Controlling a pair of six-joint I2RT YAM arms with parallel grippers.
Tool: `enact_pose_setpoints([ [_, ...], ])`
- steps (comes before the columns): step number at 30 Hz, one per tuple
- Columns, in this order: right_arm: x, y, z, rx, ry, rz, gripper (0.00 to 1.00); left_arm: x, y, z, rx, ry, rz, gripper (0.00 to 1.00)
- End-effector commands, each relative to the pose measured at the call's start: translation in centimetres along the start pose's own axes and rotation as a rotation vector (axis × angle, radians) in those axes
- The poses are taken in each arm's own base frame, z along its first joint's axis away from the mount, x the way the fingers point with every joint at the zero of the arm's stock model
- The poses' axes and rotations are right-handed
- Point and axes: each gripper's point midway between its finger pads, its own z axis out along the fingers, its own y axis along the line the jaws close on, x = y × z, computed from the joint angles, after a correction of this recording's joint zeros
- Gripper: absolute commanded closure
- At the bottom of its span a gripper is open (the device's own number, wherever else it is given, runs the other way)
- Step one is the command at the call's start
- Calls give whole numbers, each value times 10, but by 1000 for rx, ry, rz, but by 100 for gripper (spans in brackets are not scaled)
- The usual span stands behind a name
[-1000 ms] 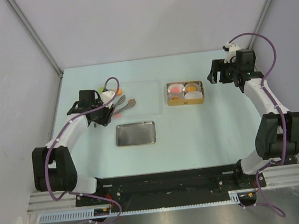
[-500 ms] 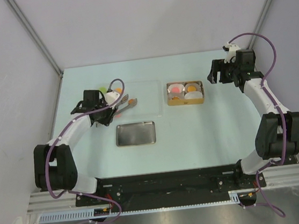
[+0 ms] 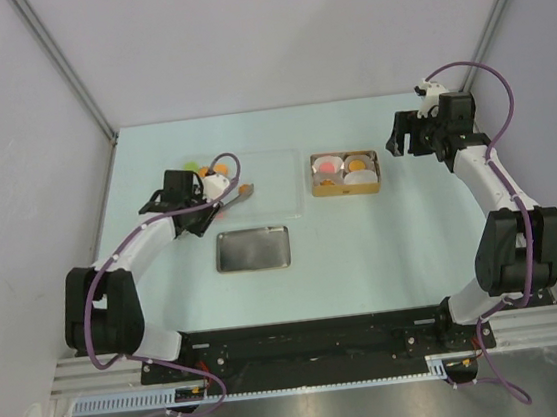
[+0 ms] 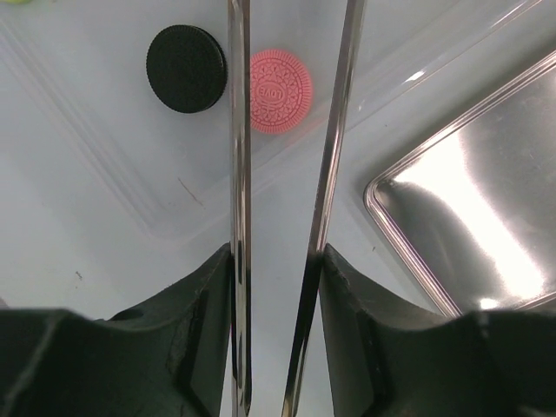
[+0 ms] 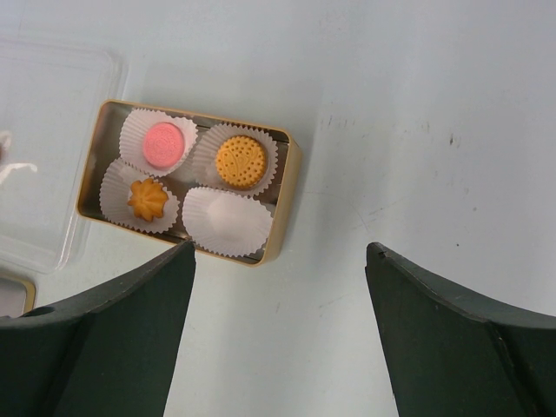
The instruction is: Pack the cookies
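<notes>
My left gripper (image 4: 276, 256) is shut on a pair of metal tongs (image 4: 334, 148), whose two arms stand slightly apart. In the left wrist view a pink cookie (image 4: 281, 91) lies between the arms on the clear plastic tray (image 4: 113, 174). A black cookie (image 4: 186, 68) lies just left of them. The gold tin (image 5: 287, 208) holds a pink cookie (image 5: 163, 144), a round orange cookie (image 5: 240, 161) and a flower-shaped orange one (image 5: 147, 199) in white paper cups. A fourth cup (image 5: 226, 220) holds nothing. My right gripper (image 5: 280, 252) hovers open, right of the tin.
A shiny metal lid (image 3: 253, 249) lies on the table in front of the clear tray (image 3: 271, 164). The gold tin (image 3: 345, 173) sits right of the tray. More coloured cookies (image 3: 193, 166) lie at the tray's far left corner.
My left gripper has stayed almost in place with the tongs, and its jaws have drawn in slightly. The right arm has stayed still.
</notes>
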Motion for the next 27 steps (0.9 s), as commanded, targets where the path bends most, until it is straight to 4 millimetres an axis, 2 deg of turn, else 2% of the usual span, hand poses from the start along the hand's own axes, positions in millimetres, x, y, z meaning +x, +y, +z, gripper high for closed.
enact_pose_setpoints([
  [1,-2,1,0,-7,-5,-1,16,-8,7,0,-43,-21,42,55],
  [11,-2,0,1,-4,-5,-1,16,-6,-1,4,-35,-11,71,55],
  [27,-1,-1,1,-3,-2,3,16,0,-1,6,-46,16,84,59],
])
